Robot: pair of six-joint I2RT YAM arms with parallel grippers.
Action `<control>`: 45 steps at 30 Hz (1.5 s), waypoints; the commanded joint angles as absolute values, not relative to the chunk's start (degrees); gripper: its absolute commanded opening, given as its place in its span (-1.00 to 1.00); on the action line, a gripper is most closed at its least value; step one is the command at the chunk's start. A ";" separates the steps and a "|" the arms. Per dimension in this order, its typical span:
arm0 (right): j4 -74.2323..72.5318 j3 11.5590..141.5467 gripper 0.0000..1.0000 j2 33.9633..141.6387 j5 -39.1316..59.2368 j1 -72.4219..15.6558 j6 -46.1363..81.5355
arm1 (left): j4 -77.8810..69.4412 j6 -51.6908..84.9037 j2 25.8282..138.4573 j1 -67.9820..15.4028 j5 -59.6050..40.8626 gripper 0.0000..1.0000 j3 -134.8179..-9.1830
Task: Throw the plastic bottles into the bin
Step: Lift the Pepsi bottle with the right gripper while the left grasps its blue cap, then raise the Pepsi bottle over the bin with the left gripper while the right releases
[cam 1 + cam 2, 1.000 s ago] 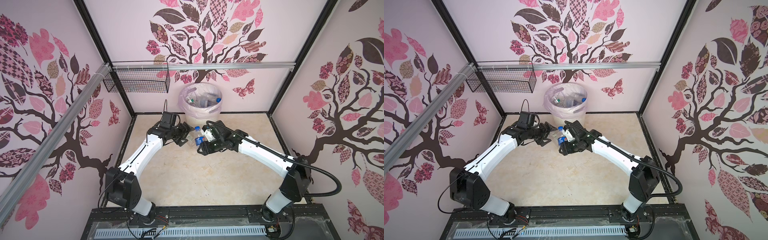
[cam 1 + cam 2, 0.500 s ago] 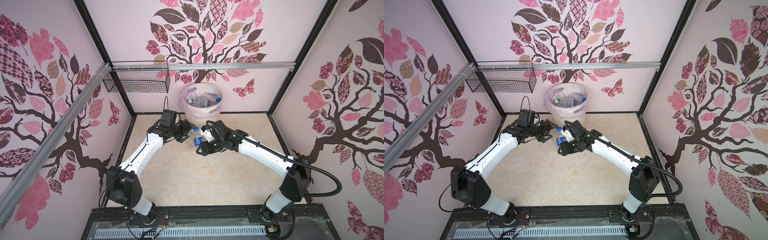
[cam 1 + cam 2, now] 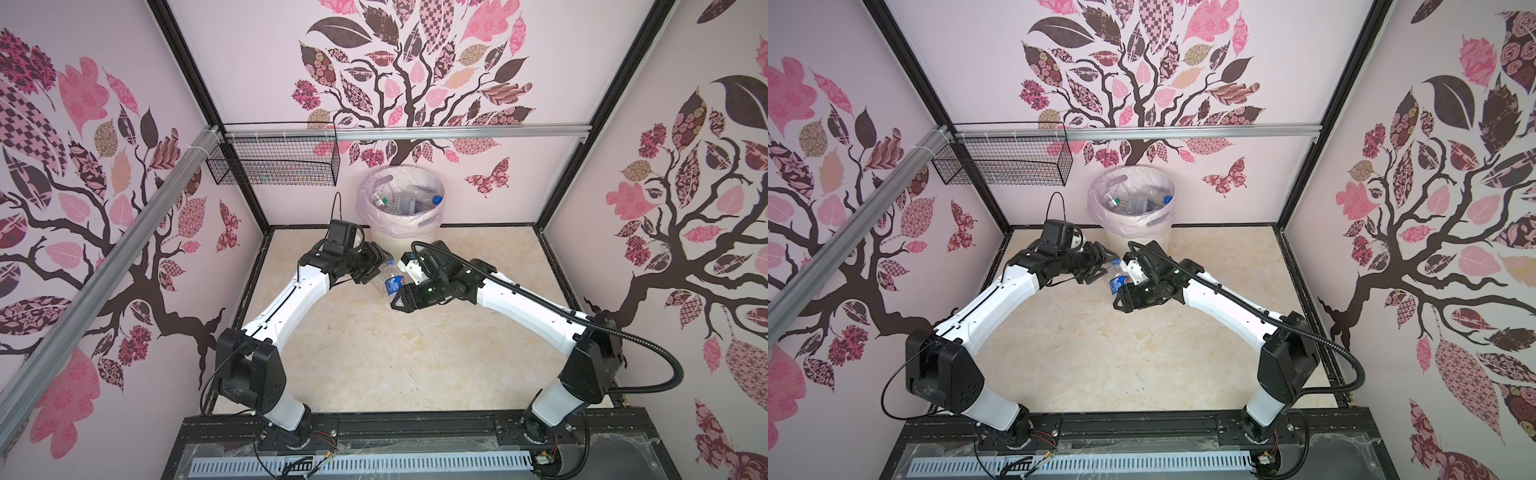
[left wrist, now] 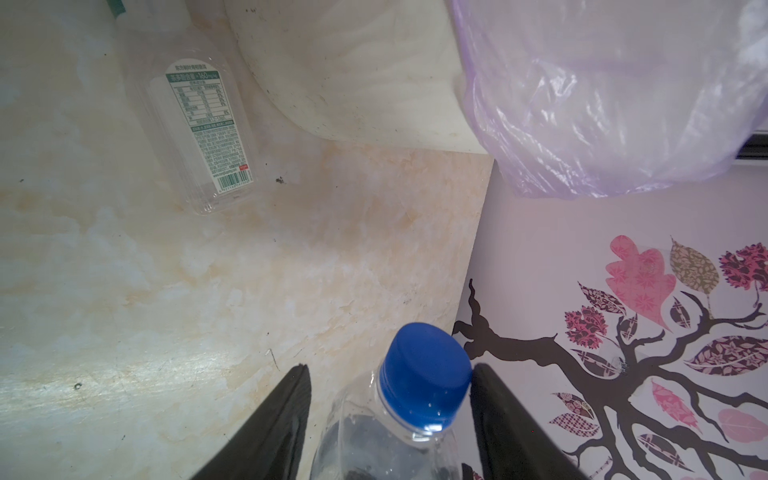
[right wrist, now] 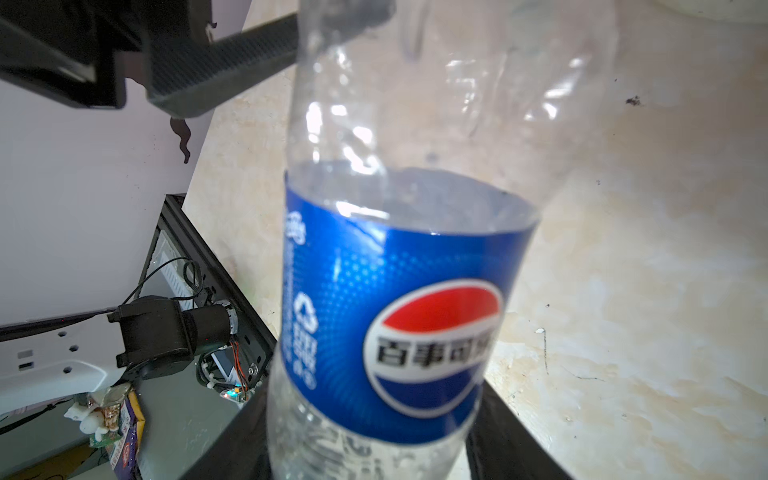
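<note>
Left end effector (image 4: 389,368) narrowed round Pepsi bottle (image 5: 395,311) (floor bottle (image 4: 199,124): wrist-only).

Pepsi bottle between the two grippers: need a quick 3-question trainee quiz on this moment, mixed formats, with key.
1. True or false: the right gripper grips the Pepsi bottle by its cap.
2. Relative to the bin, the white-labelled bottle is: A) inside it; B) lying on the marble surface near its base; C) standing upright against it.
3. Which gripper has fingers either side of the blue cap?
Key: 1 false, it grips the lower body; 2 B; 3 the left gripper.
</note>
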State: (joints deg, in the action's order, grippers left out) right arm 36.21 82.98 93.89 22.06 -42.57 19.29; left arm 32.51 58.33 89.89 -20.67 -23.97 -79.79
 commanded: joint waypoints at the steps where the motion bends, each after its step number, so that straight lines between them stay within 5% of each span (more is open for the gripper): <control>1: 35.80 85.18 0.07 92.60 23.98 -42.54 19.35 | 34.91 53.66 90.96 -20.90 -21.20 0.20 -83.56; 16: 35.42 85.33 0.06 92.98 25.40 -42.54 19.43 | 34.69 48.92 91.98 -22.59 -19.45 0.04 -82.88; 26: 35.42 85.56 0.08 93.08 25.34 -42.55 19.38 | 35.29 49.13 92.15 -22.59 -17.23 -0.42 -82.00; 40: 37.76 87.77 0.90 90.13 16.97 -42.31 20.51 | 35.99 51.60 92.07 -20.79 -11.20 -0.55 -89.27; 45: 38.29 89.83 0.99 88.36 15.78 -39.82 22.92 | 34.67 52.24 92.16 -18.80 -7.29 -0.55 -93.11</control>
State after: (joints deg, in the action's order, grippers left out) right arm 37.21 86.13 92.18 17.91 -41.19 21.10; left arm 35.79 51.59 91.98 -19.92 -10.94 -89.12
